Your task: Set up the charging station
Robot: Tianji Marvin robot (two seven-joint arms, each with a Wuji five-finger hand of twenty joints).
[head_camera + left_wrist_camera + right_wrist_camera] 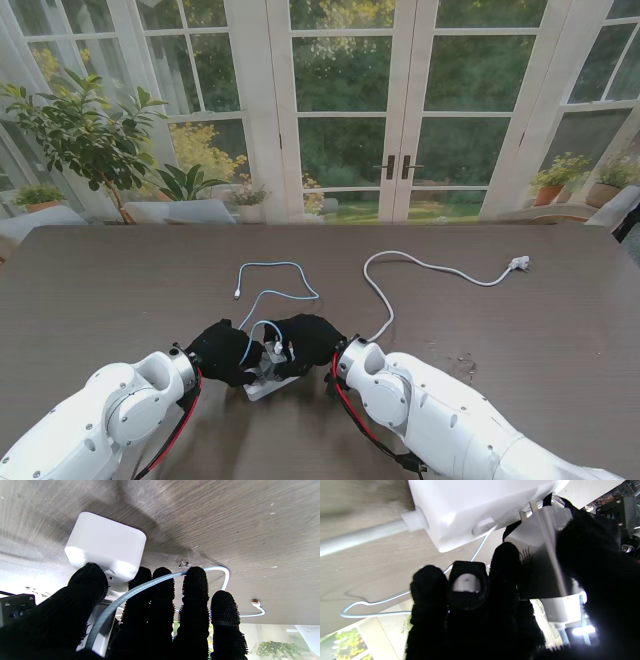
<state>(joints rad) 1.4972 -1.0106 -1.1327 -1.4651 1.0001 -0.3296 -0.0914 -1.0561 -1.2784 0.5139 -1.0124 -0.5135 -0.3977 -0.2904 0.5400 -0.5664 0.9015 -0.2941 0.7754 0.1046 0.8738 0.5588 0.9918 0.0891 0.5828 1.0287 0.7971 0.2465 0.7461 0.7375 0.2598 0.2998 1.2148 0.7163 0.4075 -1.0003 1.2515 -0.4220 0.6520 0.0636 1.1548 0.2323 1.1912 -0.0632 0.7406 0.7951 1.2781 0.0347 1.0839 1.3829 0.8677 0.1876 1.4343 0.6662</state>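
A: Two hands on one spot. Left hand (222,352) and right hand (308,343) meet over the strip (266,383), which sits on the table (120,290) on my near side.

B: Holds?

A: Right hand is closed on the charger (540,562), thumb one side, fingers the other. Its prongs (525,510) point at the strip's face, just short of it or part way in; cannot tell which. Left hand lies on the strip (106,543), thumb and fingers at its edge. It looks like a bracing press, not a full wrap.

B: Why so?

A: My guess is one hand steadies the strip so the push doesn't slide it.

B: Cables?

A: Blue cable (278,280) runs from between the hands, loops beyond the strip, free end loose. It crosses the left fingers (140,587). White cord (420,265) leaves the strip to the right, its plug (518,263) lying unplugged far off.

B: Containers?

A: None visible.
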